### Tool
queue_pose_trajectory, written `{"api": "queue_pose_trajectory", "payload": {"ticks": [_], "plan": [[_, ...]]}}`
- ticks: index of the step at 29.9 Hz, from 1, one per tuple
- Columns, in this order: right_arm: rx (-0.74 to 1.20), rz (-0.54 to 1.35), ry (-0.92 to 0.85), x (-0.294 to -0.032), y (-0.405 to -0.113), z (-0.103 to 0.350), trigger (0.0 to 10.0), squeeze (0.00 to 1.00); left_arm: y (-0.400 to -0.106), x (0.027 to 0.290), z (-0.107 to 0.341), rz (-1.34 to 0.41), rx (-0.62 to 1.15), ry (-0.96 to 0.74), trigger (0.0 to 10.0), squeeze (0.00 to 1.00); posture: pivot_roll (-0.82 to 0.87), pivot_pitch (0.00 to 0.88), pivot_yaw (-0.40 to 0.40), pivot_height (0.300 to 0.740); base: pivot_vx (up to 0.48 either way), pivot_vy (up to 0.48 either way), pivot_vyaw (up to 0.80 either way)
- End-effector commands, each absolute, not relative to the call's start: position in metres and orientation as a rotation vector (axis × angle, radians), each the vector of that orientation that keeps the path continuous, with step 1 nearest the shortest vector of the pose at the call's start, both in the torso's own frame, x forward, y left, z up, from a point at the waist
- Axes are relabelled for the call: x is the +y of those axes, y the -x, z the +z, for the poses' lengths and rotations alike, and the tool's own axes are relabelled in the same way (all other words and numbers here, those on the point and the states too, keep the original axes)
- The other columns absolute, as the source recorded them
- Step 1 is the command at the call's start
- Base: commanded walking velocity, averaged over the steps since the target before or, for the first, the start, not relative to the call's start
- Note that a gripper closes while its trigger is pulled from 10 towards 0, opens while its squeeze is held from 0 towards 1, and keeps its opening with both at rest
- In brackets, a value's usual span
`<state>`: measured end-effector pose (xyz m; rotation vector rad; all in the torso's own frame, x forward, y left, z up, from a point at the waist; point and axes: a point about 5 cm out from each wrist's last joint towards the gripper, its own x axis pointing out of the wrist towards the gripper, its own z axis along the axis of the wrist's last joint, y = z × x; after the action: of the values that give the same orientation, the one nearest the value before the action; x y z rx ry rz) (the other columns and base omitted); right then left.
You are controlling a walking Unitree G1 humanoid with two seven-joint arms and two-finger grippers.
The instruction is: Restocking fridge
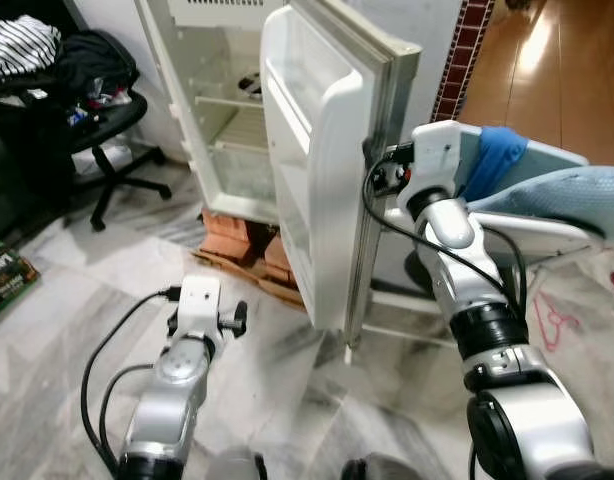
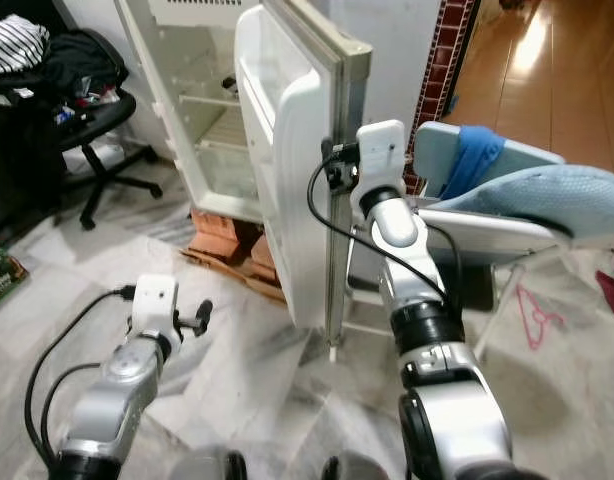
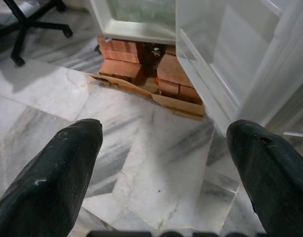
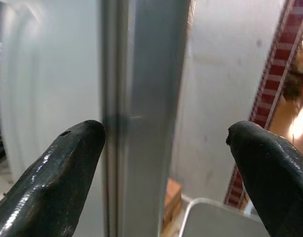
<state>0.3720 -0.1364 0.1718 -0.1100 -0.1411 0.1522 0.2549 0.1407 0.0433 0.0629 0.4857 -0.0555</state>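
Right gripper, fingers spread, straddles fridge door edge.

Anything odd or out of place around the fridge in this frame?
Yes. The fridge stands on stacked red bricks instead of the floor, with a torn strip of cardboard lying in front of them. The open fridge door has bare shelves. The right gripper, open, straddles the door's edge.

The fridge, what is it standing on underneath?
The fridge rests on stacked red bricks over a torn cardboard sheet on the marble floor. Its body hides whatever supports the back.
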Motion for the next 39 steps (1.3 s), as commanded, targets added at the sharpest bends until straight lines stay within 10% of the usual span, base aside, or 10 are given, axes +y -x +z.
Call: {"api": "queue_pose_trajectory", "payload": {"ticks": [1,10,14,20,31,39], "plan": [[-0.127,0.147,0.091,-0.132,-0.371,0.165,10.0,0.00,-0.255,0.145,0.046,-0.050,0.478,-0.080,10.0,0.00,0.09,0.044,0.045,0.740,0.000,0.000,0.00],[-0.161,0.281,-0.182,-0.081,-0.371,0.176,10.0,0.00,-0.258,0.142,0.046,-0.071,0.478,-0.088,10.0,0.00,0.08,0.043,0.055,0.740,0.000,0.000,0.00],[-0.261,0.801,-0.458,-0.016,-0.339,0.214,10.0,0.00,-0.259,0.141,0.046,-0.076,0.477,-0.089,10.0,0.00,0.08,0.036,0.049,0.740,0.000,0.000,0.00],[-0.275,1.268,-0.702,-0.013,-0.286,0.239,10.0,0.00,-0.260,0.141,0.046,-0.067,0.473,-0.081,10.0,0.00,0.08,0.033,0.038,0.740,0.000,0.000,0.00],[-0.022,0.799,-0.044,-0.085,-0.305,0.139,10.0,0.00,-0.265,0.147,0.056,-0.045,0.387,-0.072,10.0,0.00,0.05,0.042,0.053,0.740,0.000,0.000,0.00],[-0.044,0.558,0.122,-0.125,-0.304,0.124,10.0,0.00,-0.259,0.151,0.069,-0.088,0.258,-0.162,10.0,0.00,0.03,0.062,0.059,0.740,0.000,0.000,0.00]]}}
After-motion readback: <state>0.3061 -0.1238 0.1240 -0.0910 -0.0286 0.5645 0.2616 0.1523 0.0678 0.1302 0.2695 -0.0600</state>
